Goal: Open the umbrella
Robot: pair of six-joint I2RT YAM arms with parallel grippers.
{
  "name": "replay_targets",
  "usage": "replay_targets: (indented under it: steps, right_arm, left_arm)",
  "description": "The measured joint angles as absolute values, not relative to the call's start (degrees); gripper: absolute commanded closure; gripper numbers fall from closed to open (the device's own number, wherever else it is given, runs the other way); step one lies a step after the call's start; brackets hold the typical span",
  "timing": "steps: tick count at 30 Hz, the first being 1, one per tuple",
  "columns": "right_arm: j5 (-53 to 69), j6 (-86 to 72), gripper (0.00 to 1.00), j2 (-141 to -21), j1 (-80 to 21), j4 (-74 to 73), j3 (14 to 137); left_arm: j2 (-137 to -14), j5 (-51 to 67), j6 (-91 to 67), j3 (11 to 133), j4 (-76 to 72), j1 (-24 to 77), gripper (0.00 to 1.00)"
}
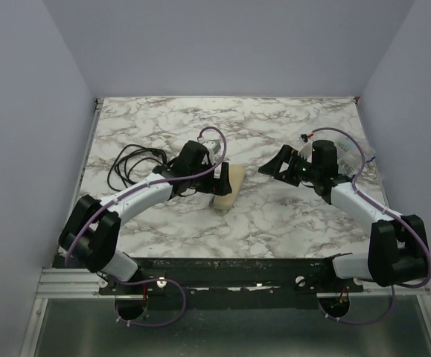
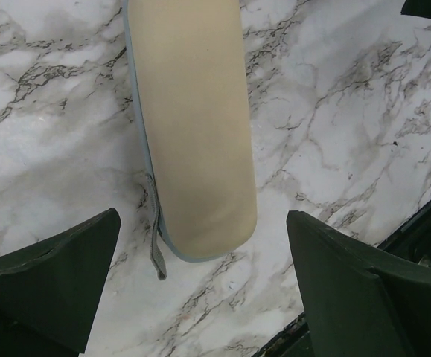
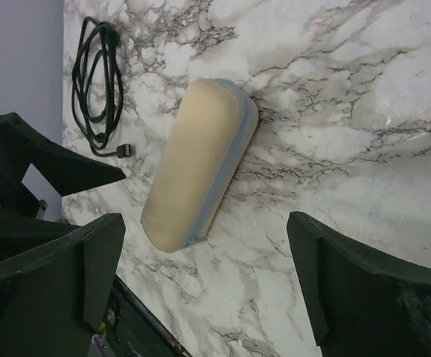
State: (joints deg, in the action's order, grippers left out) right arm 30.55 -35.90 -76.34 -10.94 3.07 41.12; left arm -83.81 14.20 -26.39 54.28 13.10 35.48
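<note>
The umbrella itself does not show in any view. What lies on the marble table is a pale beige oval hard case [image 1: 227, 190] with a grey-blue zip seam, shut. My left gripper [image 1: 219, 178] hovers right over it, wide open. In the left wrist view the case's [image 2: 196, 126] rounded near end sits between the two fingers without touching them, its grey zip tab [image 2: 157, 249] hanging on the left. My right gripper [image 1: 273, 165] is open too and empty, off to the case's right and pointed at it. The case [image 3: 193, 175] lies slantwise in the right wrist view.
A coiled black cable [image 1: 129, 163] lies on the table left of the case and shows at the top left [image 3: 96, 82] of the right wrist view. The black rail at the table's near edge [image 2: 423, 230] runs well clear of the case's near end. Grey walls enclose the table.
</note>
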Motion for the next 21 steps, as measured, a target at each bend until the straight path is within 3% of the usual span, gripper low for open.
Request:
replay_targets:
  steps: [2, 9, 11, 14, 18, 21]
  right_arm:
    - [30.94, -35.92, 0.00, -76.31, -10.96, 3.07, 40.21]
    - [31.94, -36.10, 0.00, -76.38, -11.20, 3.31, 39.33]
    - [32.38, -36.38, 0.00, -76.64, -11.25, 3.49, 39.29]
    - [32.95, -36.73, 0.00, -77.71, -11.31, 4.27, 39.29]
    - [33.52, -37.47, 0.00, -79.09, -11.60, 4.89, 39.29]
    - [34.02, -38.00, 0.00, -79.50, -11.99, 5.32, 39.22]
  left_arm:
    - [-86.37, 14.17, -26.39, 54.94, 12.82, 36.03, 0.01]
    - [-93.91, 14.15, -26.89, 56.51, 12.43, 37.63, 0.20]
    - [-96.29, 14.20, -27.51, 57.17, 11.79, 38.28, 0.29]
    - [-97.84, 14.22, -28.12, 57.45, 10.59, 39.48, 0.54]
    - [-97.89, 14.22, -28.73, 57.49, 9.65, 40.27, 0.68]
    - [-97.03, 14.13, -28.99, 57.49, 10.31, 40.53, 0.68]
